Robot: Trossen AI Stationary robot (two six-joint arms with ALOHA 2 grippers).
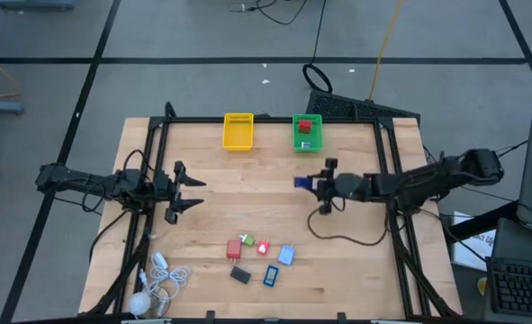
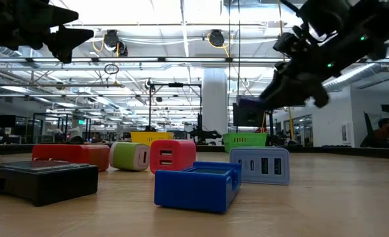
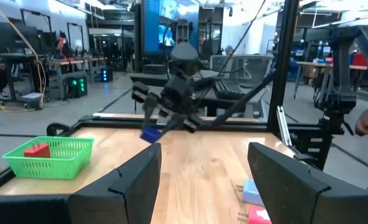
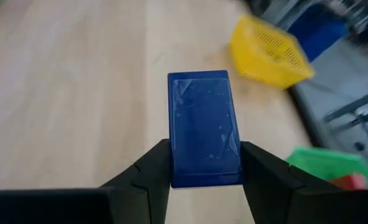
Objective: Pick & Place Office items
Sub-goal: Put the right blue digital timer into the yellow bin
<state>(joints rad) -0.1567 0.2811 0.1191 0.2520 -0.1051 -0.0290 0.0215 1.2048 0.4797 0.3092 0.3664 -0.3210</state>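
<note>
R gripper [image 1: 303,183] clenching blue block [image 4: 203,127] endwise, lifting it clear of table, heading twd L gripper; L gripper [image 1: 196,193] idling w/ jaws spread, remaining pieces [image 1: 261,257] lying near-centre.

Two baskets [image 1: 238,131] behind office items [image 1: 259,258]

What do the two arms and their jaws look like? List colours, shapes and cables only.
Both arms are dark, slim and jointed. The left gripper ends in two pointed black prongs; in its wrist view the fingers are broad matte black wedges. The right gripper has the same build. A dark cable loops on the table beneath the right arm.
</note>
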